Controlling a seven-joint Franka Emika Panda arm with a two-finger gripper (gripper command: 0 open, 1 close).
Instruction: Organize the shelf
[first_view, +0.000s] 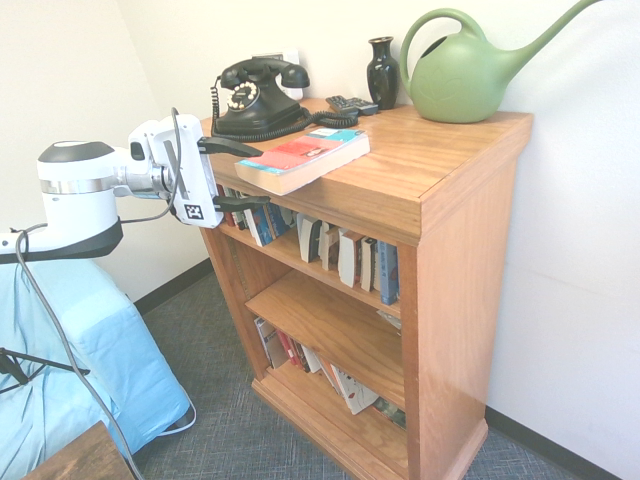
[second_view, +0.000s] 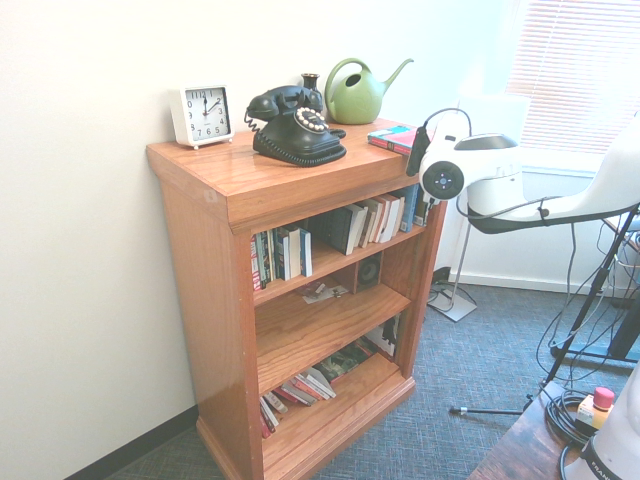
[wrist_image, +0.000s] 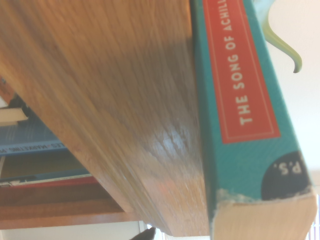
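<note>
So the white arm's claw (first_view: 240, 175) is spread wide at the front edge of the shelf (first_view: 440, 190) top, one finger above it, one below. A red and teal book (first_view: 303, 159) lies flat there, overhanging the edge. Behind: black rotary phone (first_view: 258, 98), dark vase (first_view: 382, 72), green watering can (first_view: 470, 70).

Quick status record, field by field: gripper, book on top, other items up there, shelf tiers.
gripper: gripper open, held sideways at the shelf's front corner, one finger above the top board's edge, one below
book: book lies flat on top, a corner overhanging the front edge, not gripped; spine reads "The Song of Achilles"
top items: clock, phone, vase, watering can
shelf: shelf, three tiers; upper row mostly upright, bottom books leaning or flat
</note>
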